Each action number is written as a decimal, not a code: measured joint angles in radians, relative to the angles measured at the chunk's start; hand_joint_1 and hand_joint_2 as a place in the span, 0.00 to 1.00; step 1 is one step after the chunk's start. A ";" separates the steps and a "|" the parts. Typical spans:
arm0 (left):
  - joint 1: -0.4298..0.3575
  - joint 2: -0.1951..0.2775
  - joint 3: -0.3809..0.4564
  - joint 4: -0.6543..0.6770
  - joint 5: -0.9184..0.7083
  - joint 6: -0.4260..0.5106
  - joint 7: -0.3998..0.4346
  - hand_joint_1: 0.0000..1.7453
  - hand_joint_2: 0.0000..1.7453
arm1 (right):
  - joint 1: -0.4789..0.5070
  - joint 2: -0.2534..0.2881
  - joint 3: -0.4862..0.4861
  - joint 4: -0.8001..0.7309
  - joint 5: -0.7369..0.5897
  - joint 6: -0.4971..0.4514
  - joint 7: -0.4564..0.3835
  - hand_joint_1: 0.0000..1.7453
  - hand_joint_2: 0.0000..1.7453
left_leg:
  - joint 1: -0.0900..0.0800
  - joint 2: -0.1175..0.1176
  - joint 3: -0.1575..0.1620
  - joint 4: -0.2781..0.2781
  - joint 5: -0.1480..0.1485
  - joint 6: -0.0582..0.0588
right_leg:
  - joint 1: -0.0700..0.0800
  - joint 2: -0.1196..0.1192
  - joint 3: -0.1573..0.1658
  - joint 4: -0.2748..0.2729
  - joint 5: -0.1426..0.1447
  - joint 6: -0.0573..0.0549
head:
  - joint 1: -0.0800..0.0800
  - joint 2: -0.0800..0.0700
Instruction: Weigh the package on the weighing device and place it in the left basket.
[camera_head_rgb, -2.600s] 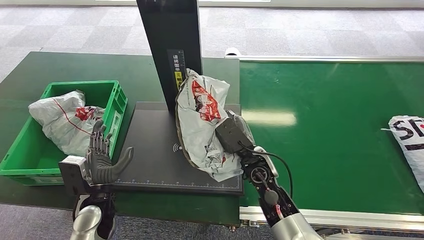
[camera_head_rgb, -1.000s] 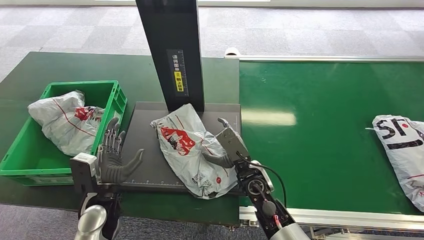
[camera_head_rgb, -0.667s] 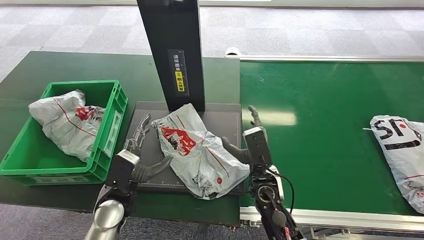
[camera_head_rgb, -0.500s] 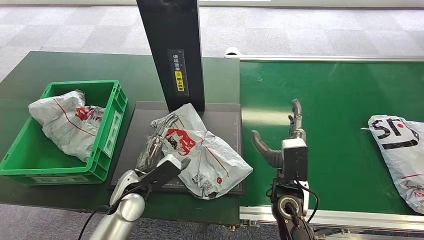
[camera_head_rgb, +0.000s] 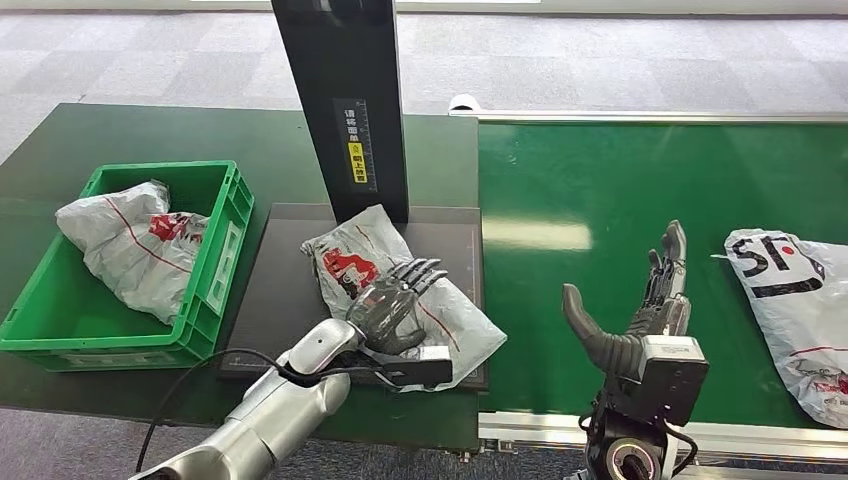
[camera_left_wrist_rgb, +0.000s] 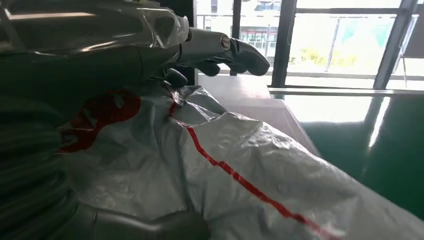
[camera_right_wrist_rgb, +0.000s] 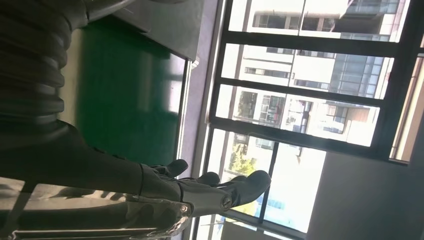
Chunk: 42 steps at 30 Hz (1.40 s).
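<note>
The grey package (camera_head_rgb: 345, 250) with a red logo lies flat on the black scale platform (camera_head_rgb: 285, 290), in front of the scale's black column (camera_head_rgb: 345, 100). My left hand (camera_head_rgb: 392, 300) rests on top of it, fingers stretched out across the bag. In the left wrist view the package (camera_left_wrist_rgb: 240, 165) fills the space under the straight fingers (camera_left_wrist_rgb: 235, 50). My right hand (camera_head_rgb: 640, 315) stands open over the green belt (camera_head_rgb: 600, 180), apart from the package, holding nothing; its fingers (camera_right_wrist_rgb: 220, 192) are spread. The green basket (camera_head_rgb: 225, 240) sits left of the scale.
Another grey package (camera_head_rgb: 130, 245) lies inside the basket. A white package with black lettering (camera_head_rgb: 800, 320) lies on the belt at the right edge, close to my right hand. The dark green table (camera_head_rgb: 120, 140) extends behind the basket.
My right hand has laid the package on the scale, let go and drawn back right over the belt. My left hand has swung from beside the basket onto the package. The belt package drifted left.
</note>
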<state>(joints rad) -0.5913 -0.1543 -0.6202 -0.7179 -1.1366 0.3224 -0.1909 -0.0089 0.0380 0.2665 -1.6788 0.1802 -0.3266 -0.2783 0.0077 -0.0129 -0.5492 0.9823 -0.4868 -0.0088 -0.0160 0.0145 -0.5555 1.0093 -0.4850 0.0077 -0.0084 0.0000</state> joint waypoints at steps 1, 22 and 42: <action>-0.010 -0.003 -0.014 0.019 -0.014 -0.007 0.005 1.00 1.00 | 0.005 -0.001 -0.002 -0.004 -0.001 0.000 -0.003 0.00 1.00 | 0.000 0.000 0.000 0.000 0.000 0.000 | 0.000 0.000 0.000 0.000 0.000 0.000 | 0.000 0.000; -0.039 -0.003 -0.054 0.082 0.022 0.031 -0.031 1.00 1.00 | 0.044 -0.001 -0.024 -0.023 -0.003 -0.012 -0.010 0.00 1.00 | 0.000 0.000 0.002 0.000 0.001 0.000 | 0.000 0.000 0.002 0.000 0.001 0.001 | 0.000 0.000; 0.061 0.125 0.115 -0.619 0.168 0.228 -0.023 1.00 1.00 | 0.095 -0.002 -0.064 -0.037 0.006 -0.096 -0.019 0.00 1.00 | 0.000 0.000 -0.002 0.000 0.001 0.000 | 0.000 0.000 -0.002 0.000 0.000 0.000 | 0.000 0.000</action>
<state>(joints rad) -0.5306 -0.0297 -0.5055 -1.3366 -0.9683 0.5500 -0.2143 0.0866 0.0362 0.2028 -1.7159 0.1860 -0.4228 -0.2976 0.0080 -0.0125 -0.5517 0.9821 -0.4860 -0.0087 -0.0157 0.0149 -0.5572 1.0096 -0.4846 0.0082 -0.0085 0.0000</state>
